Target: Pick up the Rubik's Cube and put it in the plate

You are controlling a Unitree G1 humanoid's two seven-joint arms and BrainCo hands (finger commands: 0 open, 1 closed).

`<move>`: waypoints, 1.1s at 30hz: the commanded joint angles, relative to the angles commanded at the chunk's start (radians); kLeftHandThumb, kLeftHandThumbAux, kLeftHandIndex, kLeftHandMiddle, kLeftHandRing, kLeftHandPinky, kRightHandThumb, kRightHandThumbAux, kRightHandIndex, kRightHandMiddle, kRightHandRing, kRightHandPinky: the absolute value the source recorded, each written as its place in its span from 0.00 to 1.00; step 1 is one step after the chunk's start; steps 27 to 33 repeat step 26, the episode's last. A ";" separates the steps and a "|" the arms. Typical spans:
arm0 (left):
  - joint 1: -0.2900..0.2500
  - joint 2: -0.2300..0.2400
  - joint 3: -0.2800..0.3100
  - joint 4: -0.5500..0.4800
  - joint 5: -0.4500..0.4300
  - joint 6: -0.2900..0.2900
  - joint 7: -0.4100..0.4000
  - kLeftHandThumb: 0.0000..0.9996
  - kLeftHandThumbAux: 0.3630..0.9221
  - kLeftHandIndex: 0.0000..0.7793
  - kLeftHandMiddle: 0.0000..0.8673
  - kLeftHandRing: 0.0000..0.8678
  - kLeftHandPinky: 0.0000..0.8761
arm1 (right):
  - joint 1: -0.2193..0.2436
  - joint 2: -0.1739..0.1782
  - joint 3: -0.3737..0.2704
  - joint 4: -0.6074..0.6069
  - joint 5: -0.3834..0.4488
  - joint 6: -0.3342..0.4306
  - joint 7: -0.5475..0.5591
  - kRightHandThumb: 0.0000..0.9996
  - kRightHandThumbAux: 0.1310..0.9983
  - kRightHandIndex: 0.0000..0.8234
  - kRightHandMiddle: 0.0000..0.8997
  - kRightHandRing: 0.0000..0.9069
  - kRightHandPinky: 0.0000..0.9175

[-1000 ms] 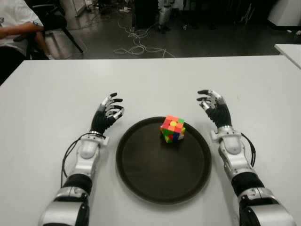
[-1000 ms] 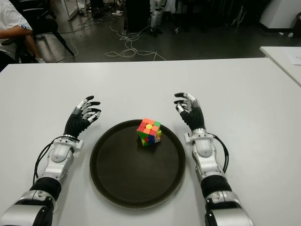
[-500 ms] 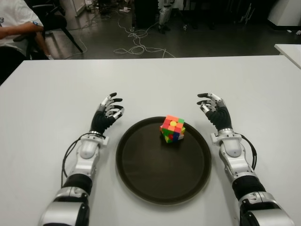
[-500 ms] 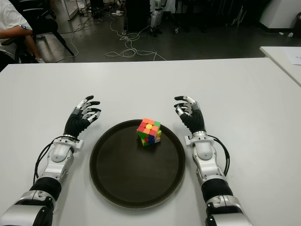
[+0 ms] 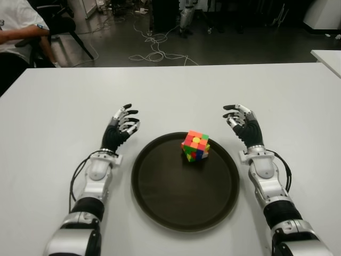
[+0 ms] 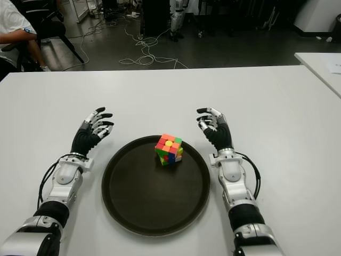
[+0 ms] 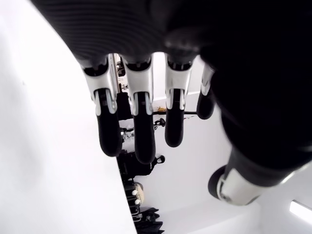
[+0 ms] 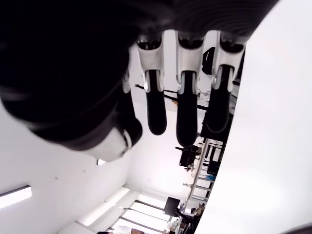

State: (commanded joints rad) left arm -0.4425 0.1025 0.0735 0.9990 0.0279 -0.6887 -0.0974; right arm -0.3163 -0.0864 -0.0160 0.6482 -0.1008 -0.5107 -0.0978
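Table (image 5: 58, 101) white, broad, carrying everything. Plate (image 5: 160, 202), dark and round, sits between the two arms. Cube (image 5: 195, 145) already lies in the plate, toward its far rim, untouched by either hand. Left hand (image 5: 119, 130) just beside the plate's left edge, fingers loosely spread, holding nothing. Right hand (image 5: 243, 124) beside the right edge, likewise relaxed and empty. Over the last second the right hand has drawn back slightly toward the robot; cube unmoved. Task looks complete, hands nearly still.

I'm in a robotics lab: cables (image 5: 154, 45) snake over the dark floor beyond my white table (image 5: 176, 90).
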 joint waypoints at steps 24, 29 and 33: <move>-0.005 0.001 0.019 0.004 -0.027 0.019 -0.036 0.57 0.64 0.17 0.29 0.35 0.40 | -0.005 0.001 0.002 0.024 -0.028 -0.040 -0.048 0.67 0.70 0.49 0.40 0.41 0.42; -0.005 0.003 0.019 0.004 -0.020 0.019 -0.025 0.57 0.65 0.17 0.29 0.35 0.39 | -0.009 -0.001 0.003 0.031 -0.037 -0.050 -0.060 0.67 0.70 0.49 0.40 0.41 0.42; -0.005 0.003 0.019 0.004 -0.020 0.019 -0.025 0.57 0.65 0.17 0.29 0.35 0.39 | -0.009 -0.001 0.003 0.031 -0.037 -0.050 -0.060 0.67 0.70 0.49 0.40 0.41 0.42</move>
